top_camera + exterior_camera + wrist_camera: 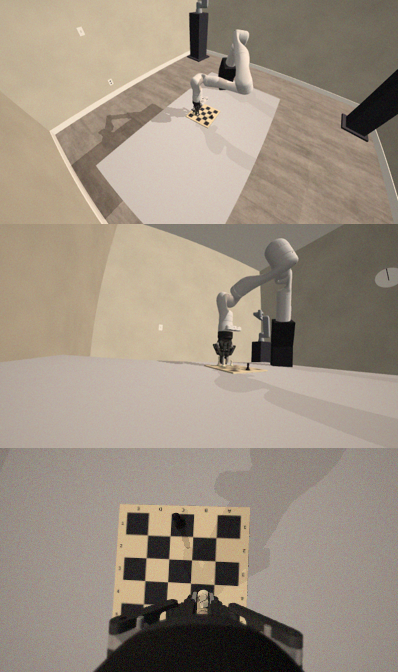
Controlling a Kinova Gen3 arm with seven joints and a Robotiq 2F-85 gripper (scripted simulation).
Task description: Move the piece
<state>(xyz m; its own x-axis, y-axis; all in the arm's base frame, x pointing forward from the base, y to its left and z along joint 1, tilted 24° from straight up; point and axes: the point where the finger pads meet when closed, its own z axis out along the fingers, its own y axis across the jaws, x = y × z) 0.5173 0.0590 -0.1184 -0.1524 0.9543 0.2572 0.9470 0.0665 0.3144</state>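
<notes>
My hand (202,598) is clamped on the pale piece (202,599), which sits upright between my fingertips at the near edge of the board (131,553) in the wrist view. A black piece (178,521) stands well apart near the far edge. The board lies on the grey surface (170,159)

Most squares of the tan-and-black chequered board (159,569) lie bare, giving open passage across its middle. A small black pawn-like piece (177,520) stands upright at the far edge (seen from the wrist), and a white piece (231,363) stands just beside the pincer (224,357).
</notes>
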